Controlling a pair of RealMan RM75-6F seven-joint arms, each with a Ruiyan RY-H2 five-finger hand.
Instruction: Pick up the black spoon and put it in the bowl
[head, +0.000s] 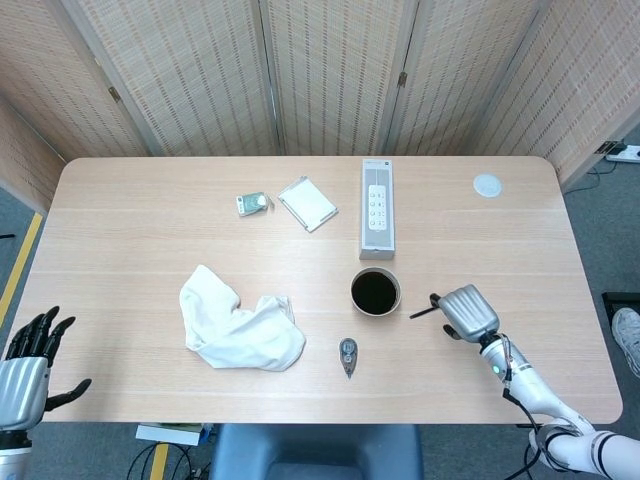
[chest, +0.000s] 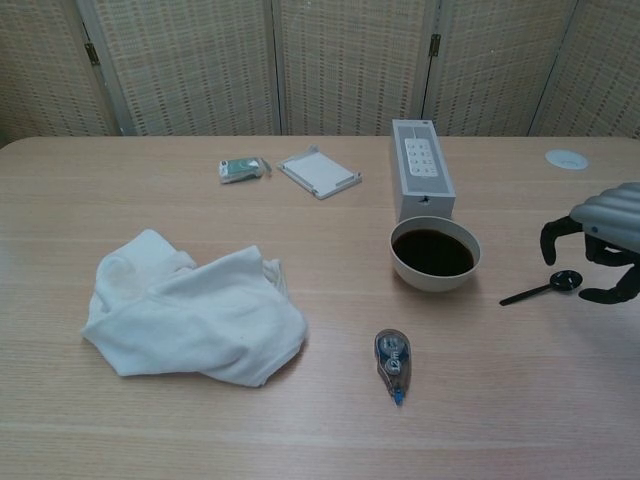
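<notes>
The black spoon (chest: 540, 288) lies flat on the table, right of the white bowl (chest: 430, 278) with the dark inside. Its round end points right. My right hand (chest: 605, 240) hangs over that round end with its fingers (chest: 548, 240) curved down on either side, apart, holding nothing. From the head view, the right hand (head: 468, 312) covers the spoon's round end, and only the spoon handle (head: 420, 313) shows beside the bowl (head: 353, 292). My left hand (head: 25, 365) stays at the table's near left corner, fingers spread and empty.
A crumpled white cloth (head: 240, 332) lies left of the bowl. A correction tape dispenser (head: 347, 353) sits in front of it. A long white box (head: 376, 207) stands just behind the bowl. A white pad (head: 307, 203), a small green packet (head: 252, 203) and a white disc (head: 487, 184) lie further back.
</notes>
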